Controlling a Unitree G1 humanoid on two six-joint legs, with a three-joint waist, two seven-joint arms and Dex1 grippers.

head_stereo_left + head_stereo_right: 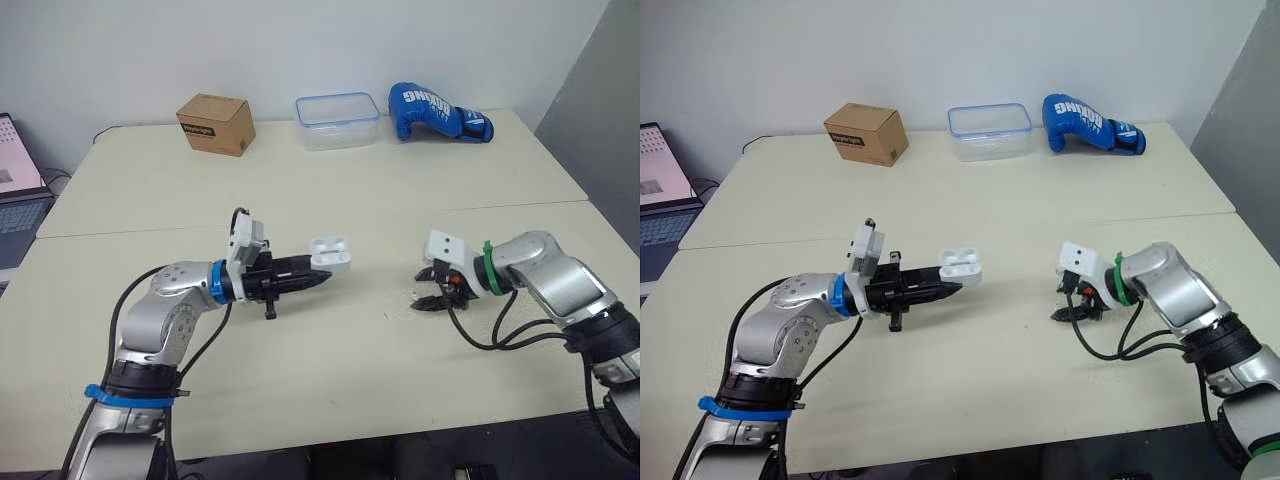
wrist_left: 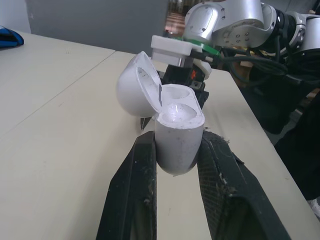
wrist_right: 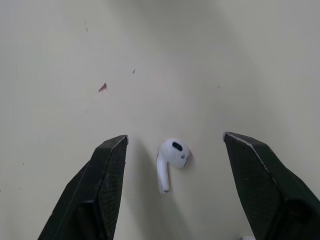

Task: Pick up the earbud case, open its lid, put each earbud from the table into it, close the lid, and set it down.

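Observation:
My left gripper [image 1: 318, 279] is shut on the white earbud case [image 1: 331, 254] and holds it above the middle of the table. In the left wrist view the case [image 2: 177, 134] sits between the two black fingers [image 2: 134, 185], with its lid hinged open and the two wells empty. My right gripper [image 1: 432, 292] points down at the table to the right of the case. In the right wrist view it [image 3: 175, 141] stands open, and a white earbud [image 3: 170, 159] lies on the table between its fingers, touching neither.
Along the table's far edge stand a cardboard box [image 1: 215, 123], a clear plastic container [image 1: 337, 120] and a blue boxing glove [image 1: 437, 113]. A laptop [image 1: 18, 190] sits off the table at the far left. A seam [image 1: 400, 215] crosses the tabletop.

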